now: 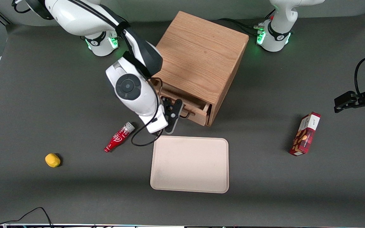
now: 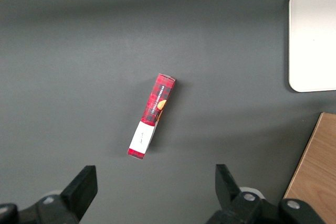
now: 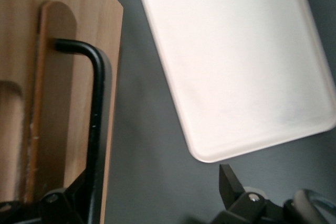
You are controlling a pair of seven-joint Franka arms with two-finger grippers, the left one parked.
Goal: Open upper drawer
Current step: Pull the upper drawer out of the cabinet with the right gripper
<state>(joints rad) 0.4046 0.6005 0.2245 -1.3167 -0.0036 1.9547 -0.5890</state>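
My gripper is at the black handle of the upper drawer, fingers apart, one hooked inside. The drawer is partly out; next I pull more toward the tray.

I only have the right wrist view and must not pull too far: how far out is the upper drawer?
Observer: In the front view the upper drawer stands partly out. A strip of its wooden interior shows.
Operator: Is anything lying near my arm?
Observer: Yes. A red bottle lies on the table, toward the working arm's end from the pincer, which is open in front of the drawer.
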